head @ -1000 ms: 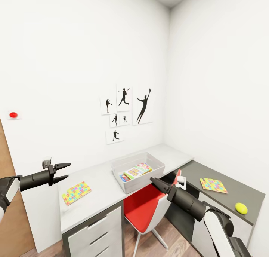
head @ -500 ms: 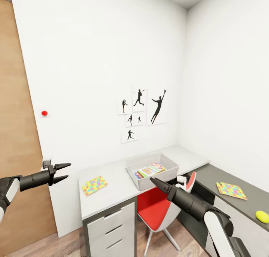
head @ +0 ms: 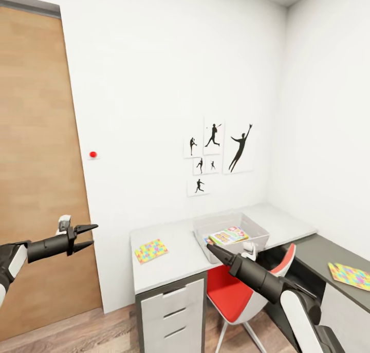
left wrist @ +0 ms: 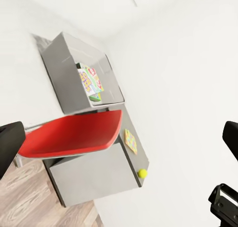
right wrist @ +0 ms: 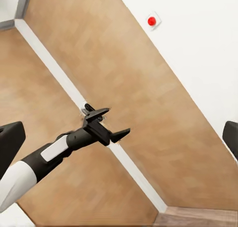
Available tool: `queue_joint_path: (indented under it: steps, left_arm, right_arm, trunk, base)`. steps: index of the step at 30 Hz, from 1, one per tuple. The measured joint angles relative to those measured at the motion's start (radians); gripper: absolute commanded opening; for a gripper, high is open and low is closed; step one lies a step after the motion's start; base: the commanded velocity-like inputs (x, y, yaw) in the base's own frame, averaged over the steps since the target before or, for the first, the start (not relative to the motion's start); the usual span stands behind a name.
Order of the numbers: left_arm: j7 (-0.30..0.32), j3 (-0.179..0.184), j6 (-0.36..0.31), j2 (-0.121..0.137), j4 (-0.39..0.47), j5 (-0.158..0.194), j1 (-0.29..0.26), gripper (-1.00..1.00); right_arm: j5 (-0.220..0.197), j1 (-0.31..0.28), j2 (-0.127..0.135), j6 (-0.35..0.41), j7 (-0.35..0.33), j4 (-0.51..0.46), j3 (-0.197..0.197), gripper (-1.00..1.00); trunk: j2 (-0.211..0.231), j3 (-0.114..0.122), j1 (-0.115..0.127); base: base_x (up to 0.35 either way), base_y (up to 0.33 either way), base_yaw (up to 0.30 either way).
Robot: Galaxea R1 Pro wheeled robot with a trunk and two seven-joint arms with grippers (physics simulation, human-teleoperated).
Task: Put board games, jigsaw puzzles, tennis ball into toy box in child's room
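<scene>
1. Head view: whole picture slid rightward against the earlier frames, so a camera turn to the left, not a move of the things. Wooden door [head: 41,178] now wide in view, tennis ball gone off the edge. Reads as a turn away from the table [head: 169,263], probably toward the bed's board games.
2. Same view: toy box [head: 231,237] on the table's light top, long axis running along the wall, a board game [head: 228,236] already lying flat inside. One jigsaw puzzle [head: 151,251] flat on the light top, near the box but apart from it, long axis angled toward the wall. Second jigsaw puzzle [head: 352,276] flat on the dark wing.
3. Same view: left end effector [head: 85,237] with fingers apart, empty, pointing right. Right end effector [head: 211,249] with fingers wide apart, seen edge-on, nothing between them.
4. Left wrist view: toy box [left wrist: 82,76], red chair [left wrist: 74,135], tennis ball [left wrist: 143,173] at the dark top's far end.
5. Right wrist view: left end effector [right wrist: 111,123] spread before the door [right wrist: 148,138].
</scene>
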State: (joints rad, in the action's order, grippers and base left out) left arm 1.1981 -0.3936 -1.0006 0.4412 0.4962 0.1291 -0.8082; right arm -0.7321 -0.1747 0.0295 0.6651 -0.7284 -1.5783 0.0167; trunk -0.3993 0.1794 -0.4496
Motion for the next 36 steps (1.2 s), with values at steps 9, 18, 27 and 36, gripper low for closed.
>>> queue_joint_path:
  steps: [9, 18, 27, 36]
  left_arm:
    - [-0.001, 0.001, 0.003, -0.001, 0.0, 0.0, 0.0, 1.0]
    - [-0.002, 0.001, 0.004, -0.001, 0.0, 0.0, -0.001, 1.0]
    - [-0.002, 0.001, 0.005, -0.001, 0.0, 0.0, -0.001, 1.0]
    - [-0.002, 0.001, 0.005, -0.002, 0.0, -0.001, -0.001, 1.0]
  right_arm:
    - [-0.001, 0.0, 0.001, 0.001, 0.044, 0.0, -0.002, 1.0]
    - [-0.002, 0.0, 0.001, 0.001, 0.057, -0.001, -0.004, 1.0]
    - [-0.001, 0.0, 0.0, 0.001, 0.063, -0.001, -0.005, 1.0]
    - [-0.002, 0.0, 0.0, 0.001, 0.075, 0.0, -0.005, 1.0]
  trunk:
    - [0.0, 0.003, 0.0]
    - [0.0, 0.003, 0.0]
    - [0.0, -0.001, 0.0]
    - [0.0, -0.01, 0.0]
  base:
    - [0.018, 0.0, 0.273]
    - [0.069, 0.0, 0.089]
    - [0.061, 0.011, 0.007]
    - [0.008, 0.14, 0.001]
